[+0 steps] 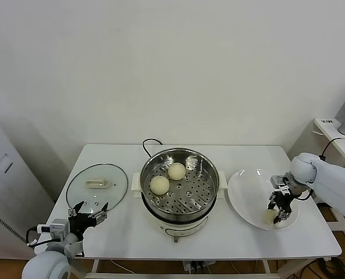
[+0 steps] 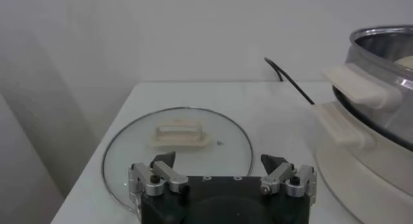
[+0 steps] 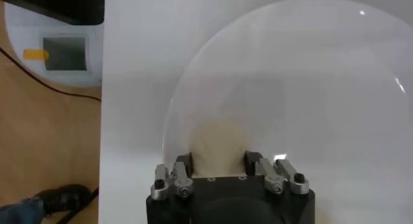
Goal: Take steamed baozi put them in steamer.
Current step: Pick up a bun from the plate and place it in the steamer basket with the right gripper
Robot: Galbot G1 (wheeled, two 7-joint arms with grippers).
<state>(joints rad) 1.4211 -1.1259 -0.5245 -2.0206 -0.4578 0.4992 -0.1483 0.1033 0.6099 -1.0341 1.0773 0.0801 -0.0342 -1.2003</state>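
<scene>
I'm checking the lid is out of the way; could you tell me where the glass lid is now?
In the head view the glass lid lies flat on the table's left side, beside the steamer.

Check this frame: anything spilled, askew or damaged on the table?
Nothing stands out. Two baozi sit on the steamer tray, the glass lid lies flat beside it, and the right end effector straddles a baozi on the white plate.

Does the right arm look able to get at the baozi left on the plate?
Likely yes: the right gripper is down at the plate, fingers either side of the baozi.
</scene>
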